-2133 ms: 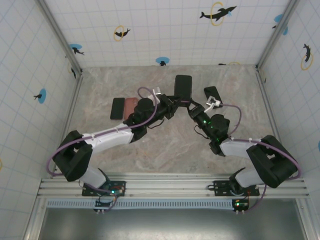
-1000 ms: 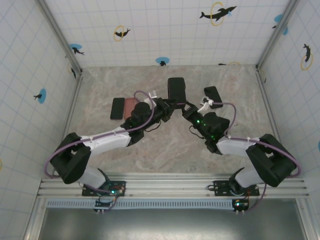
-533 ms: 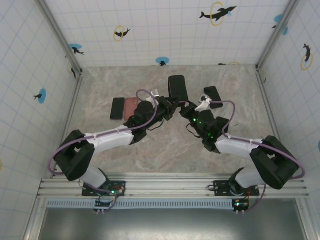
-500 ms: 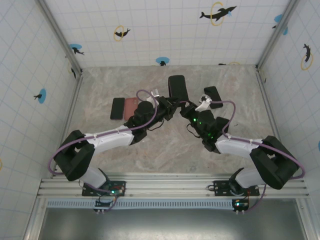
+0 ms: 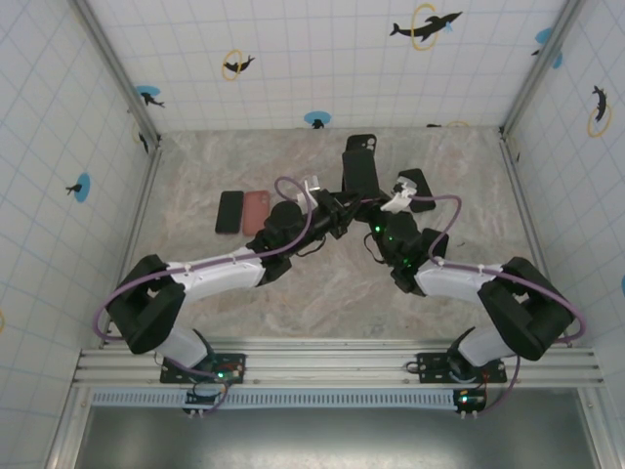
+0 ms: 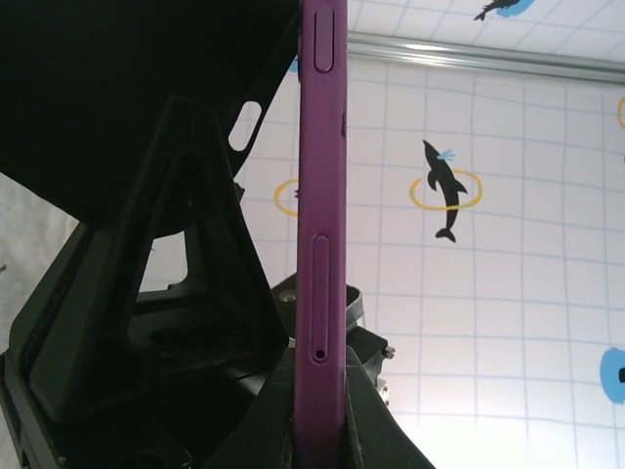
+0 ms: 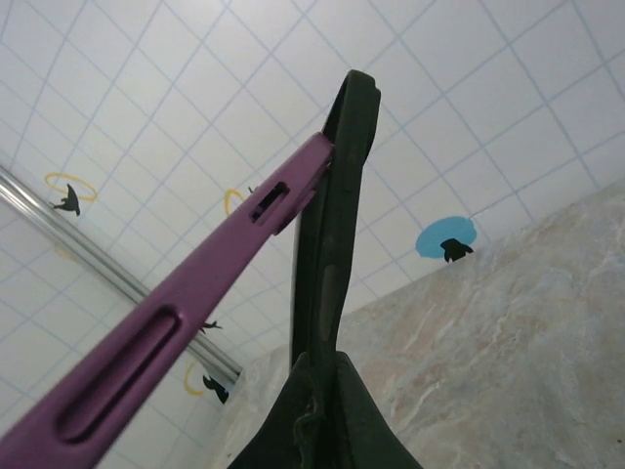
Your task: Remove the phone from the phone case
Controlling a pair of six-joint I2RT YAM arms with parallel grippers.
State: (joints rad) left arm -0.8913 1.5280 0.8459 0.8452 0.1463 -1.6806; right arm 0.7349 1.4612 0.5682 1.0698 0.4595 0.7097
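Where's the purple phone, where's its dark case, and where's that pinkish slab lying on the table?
purple phone (image 6: 319,186): left wrist view, on its side edge between the two long buttons.
dark case (image 7: 332,205): right wrist view, on its thin edge.
pinkish slab (image 5: 256,207): top view, middle of its flat face.

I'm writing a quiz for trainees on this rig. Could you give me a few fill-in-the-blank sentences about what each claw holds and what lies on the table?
1. In the left wrist view, the left claw is shut on the edge of the ____ piece.
2. In the right wrist view, the right claw is shut on the ____ piece, and the purple one splays away from it.
3. Beside the reddish slab on the table lies a second slab, coloured ____.

Missing words: purple; black; black
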